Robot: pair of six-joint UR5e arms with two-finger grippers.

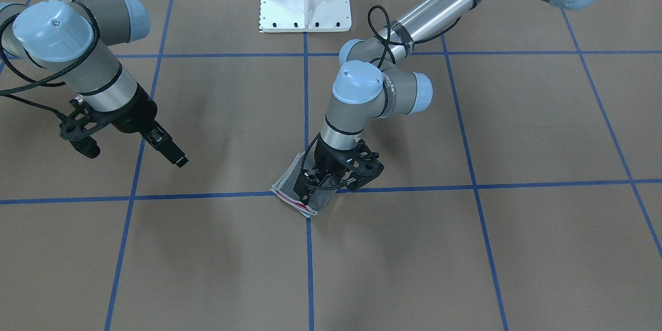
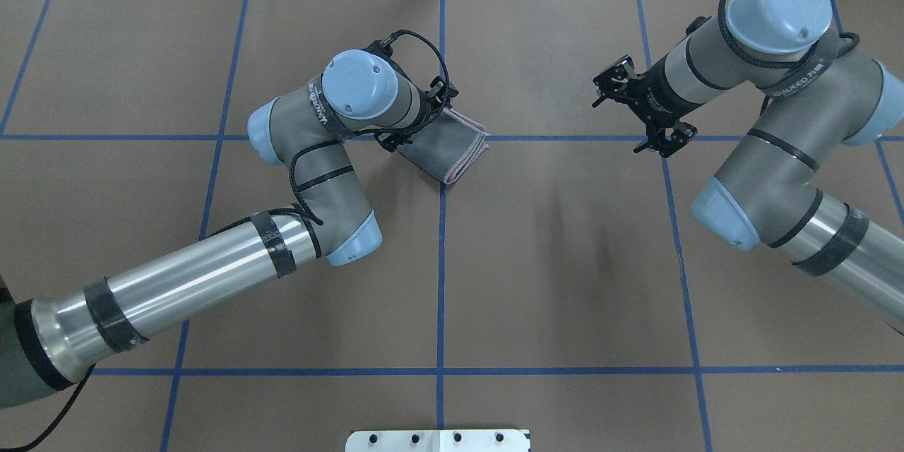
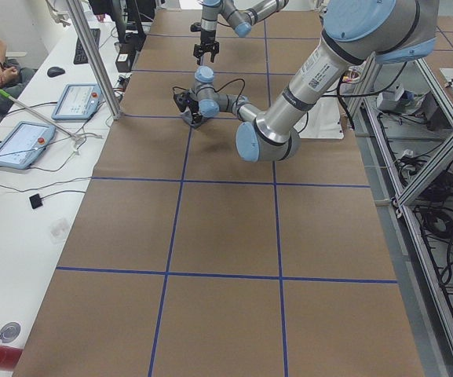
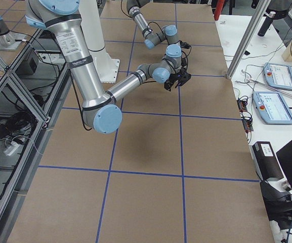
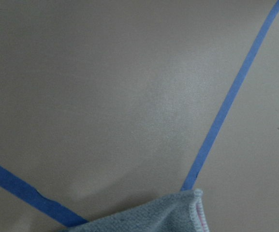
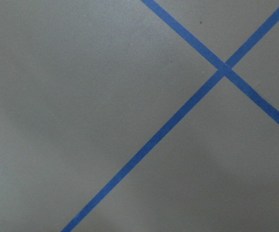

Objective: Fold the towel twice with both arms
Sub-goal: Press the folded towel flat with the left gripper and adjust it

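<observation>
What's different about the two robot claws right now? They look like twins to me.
The left gripper is down on the folded towel, at a crossing of blue tape lines; the right gripper hangs above bare table, well away from it. The left gripper is more slanted; the right gripper points nearer straight down. Both are black, on alike silver arms with light-blue caps.

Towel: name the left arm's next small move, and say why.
Probably lift the left gripper straight up. The towel already lies as a small layered packet, grey outside with pink edges showing, so both folds look done. The gripper is down on one end of it; its jaws are open. The right gripper hangs apart, holding nothing.
</observation>
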